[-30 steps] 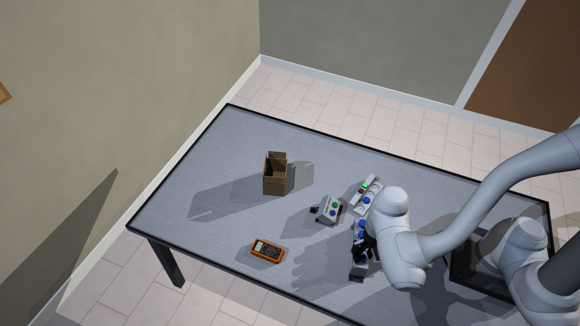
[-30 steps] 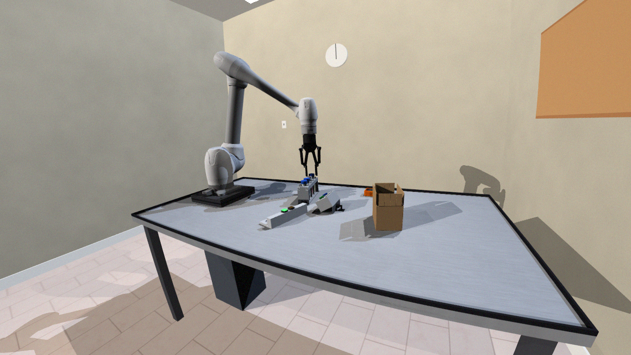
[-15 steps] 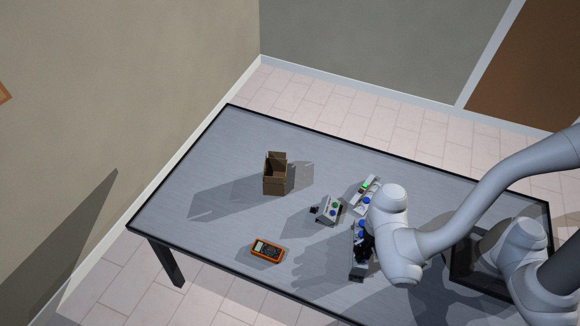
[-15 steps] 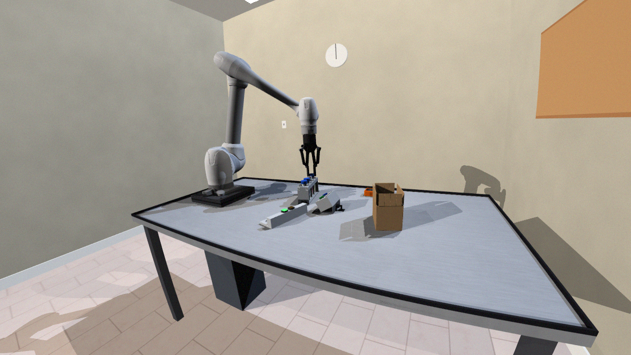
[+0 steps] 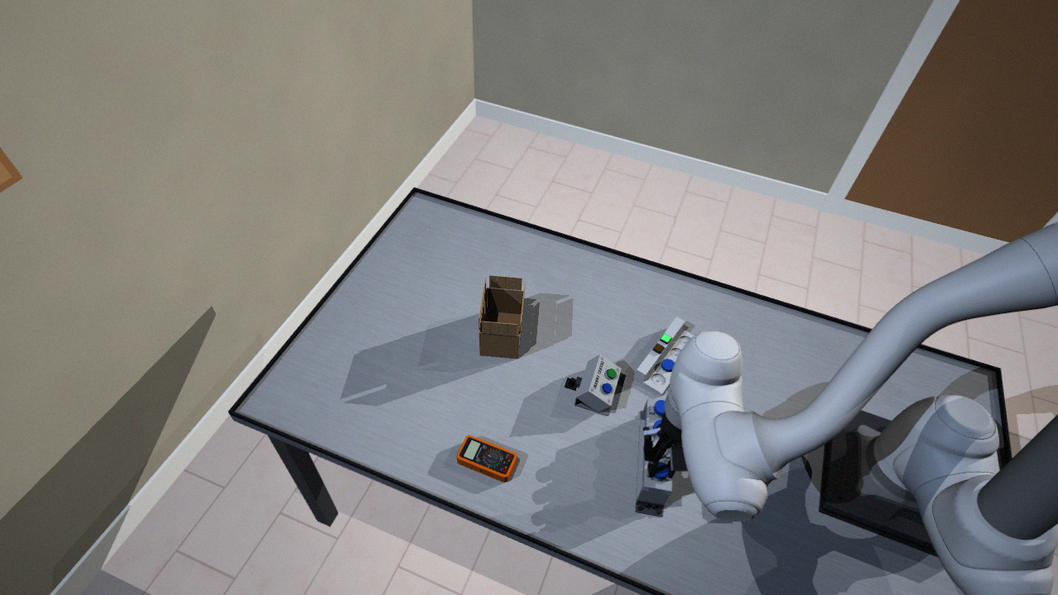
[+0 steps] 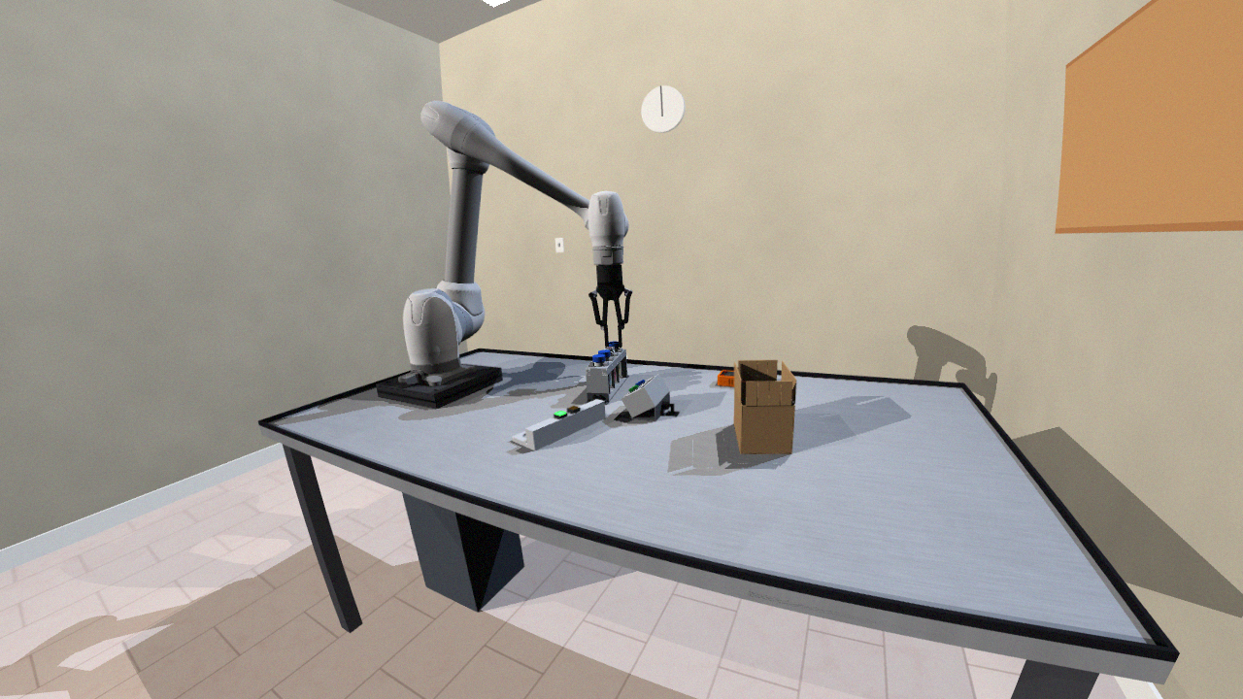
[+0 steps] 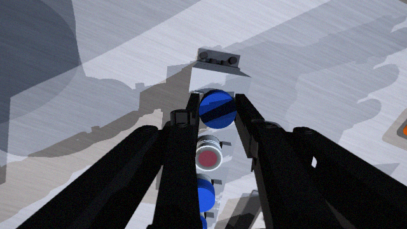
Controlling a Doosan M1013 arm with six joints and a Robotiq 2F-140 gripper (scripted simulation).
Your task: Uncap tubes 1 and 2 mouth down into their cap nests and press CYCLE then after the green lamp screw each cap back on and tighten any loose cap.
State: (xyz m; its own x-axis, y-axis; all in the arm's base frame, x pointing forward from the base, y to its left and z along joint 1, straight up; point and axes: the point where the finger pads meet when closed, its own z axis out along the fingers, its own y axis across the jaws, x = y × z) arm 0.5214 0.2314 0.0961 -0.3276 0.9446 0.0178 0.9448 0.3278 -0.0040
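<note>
Exterior view. The arm rises from a dark base plate near the surface's far left corner. Its end effector points straight down over the decapping station, fingers nearly together. Toward the left edge lie the cap tray, green lamp lit, and the key housing. A cardboard box stands mid-surface.

On my worktop the decapping station sits just in front of the arm's base plate, with the cap tray beyond it and the key housing beside both. I see the gripper directly above the station, closed on the end cap, with an uncapped tube next in the row. Farther out stand the cardboard box and, nearer the worktop's edge, the multimeter, well apart.
</note>
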